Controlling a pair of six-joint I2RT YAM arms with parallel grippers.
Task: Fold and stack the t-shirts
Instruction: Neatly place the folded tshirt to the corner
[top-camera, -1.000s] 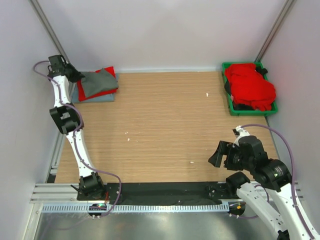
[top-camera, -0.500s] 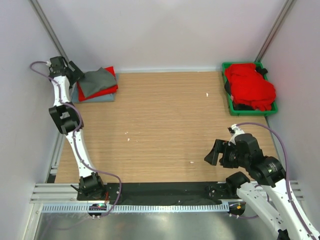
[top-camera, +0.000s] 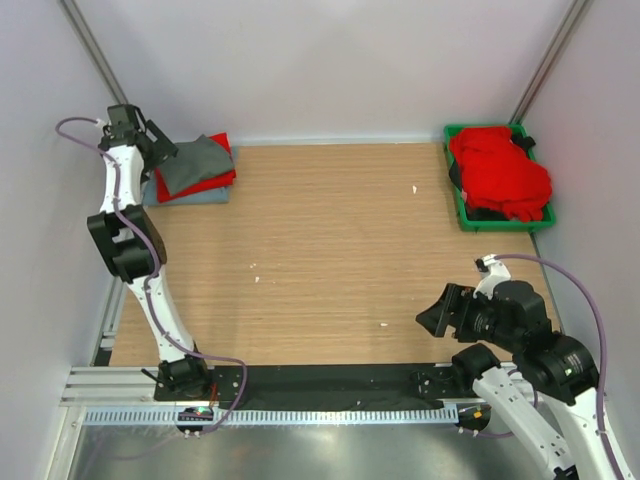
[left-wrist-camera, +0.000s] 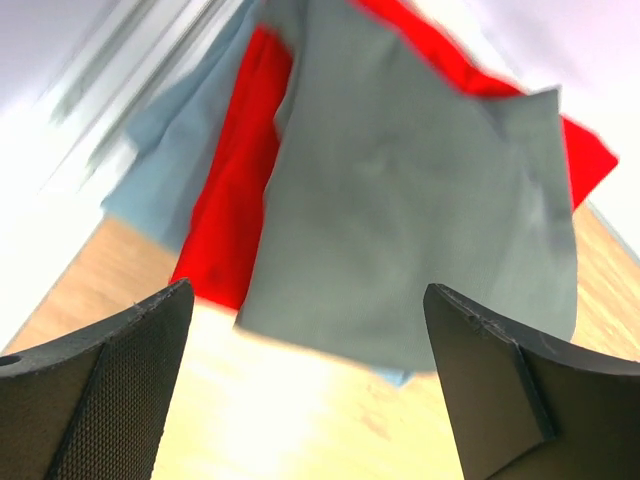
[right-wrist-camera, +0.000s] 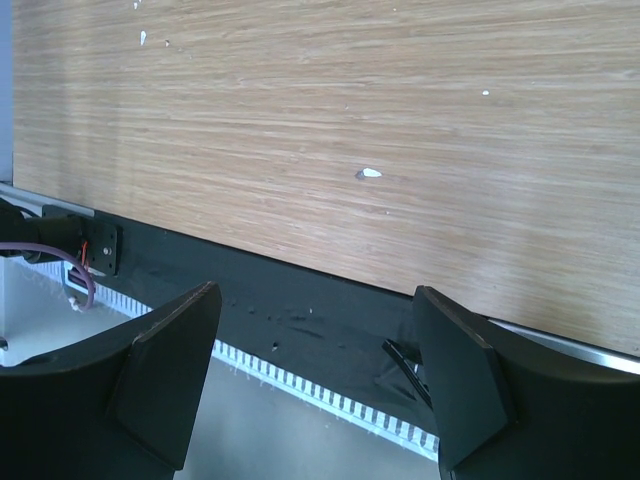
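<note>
L gripper (top-camera: 158, 150): fingers spread wide, nothing between them. It sits at the far-left corner, just at the edge of the folded pile. From its wrist cam the pile lies right in front of and below the fingertips: grey shirt (left-wrist-camera: 420, 220) on top, red shirt (left-wrist-camera: 235, 200) under it, pale blue shirt (left-wrist-camera: 175, 175) at the bottom. The grey one lies a bit skewed, so red shows along one side and at a far corner.

R gripper (top-camera: 438, 312): also wide open and empty, hanging over the near edge of the table (top-camera: 330, 230). Only bare wood and the black rail show under it.

Step in hand, prob.: get L clear of the pile w/o disturbing it.
- Lift first, then draw back away from the cloth. Don't slide sideways, since a pad could drag the grey layer.
- Keep the fingers wide until well clear of the edge.
- If the skew matters, nudge the grey corner square before leaving.

Next shirts: red heap (top-camera: 500, 172) in the green bin (top-camera: 456, 190), well beyond R gripper, far-right. R is the closer arm. Pinch one layer only, as the heap looks tangled.
</note>
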